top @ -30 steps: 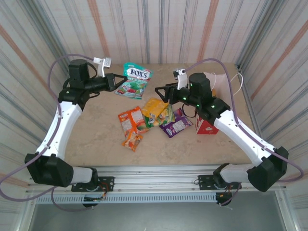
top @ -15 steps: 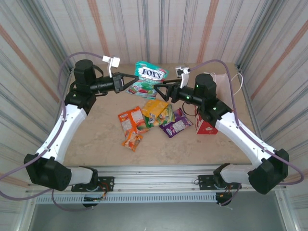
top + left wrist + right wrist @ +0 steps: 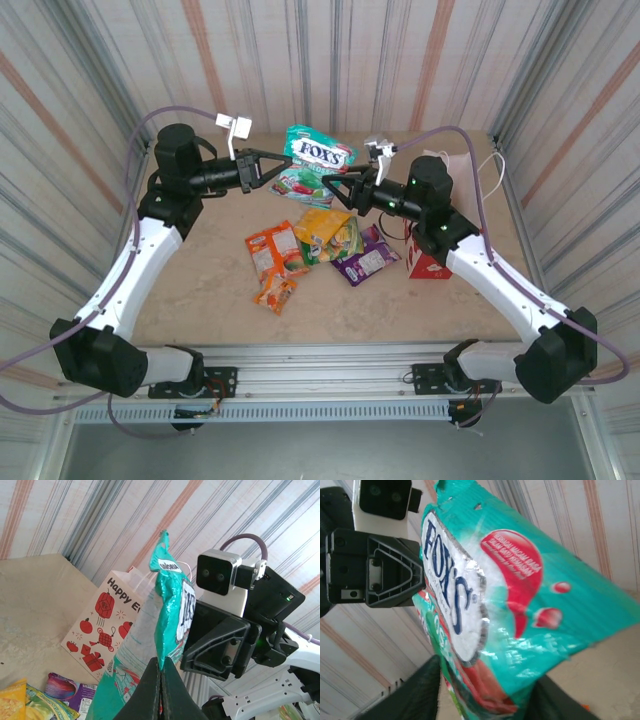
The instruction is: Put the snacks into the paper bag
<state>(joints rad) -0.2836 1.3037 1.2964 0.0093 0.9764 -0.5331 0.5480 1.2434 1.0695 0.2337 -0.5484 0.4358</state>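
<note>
Left end effector (image 3: 283,167) (image 3: 160,662) pinching one edge of the green candy packet (image 3: 318,160) (image 3: 170,610) (image 3: 520,595), raised over the far surface (image 3: 200,290); right end effector (image 3: 328,185) (image 3: 485,680) straddling the packet's other end, grip not discernible; paper bag (image 3: 428,265) (image 3: 100,625) standing at right, partly behind the right arm.
</note>
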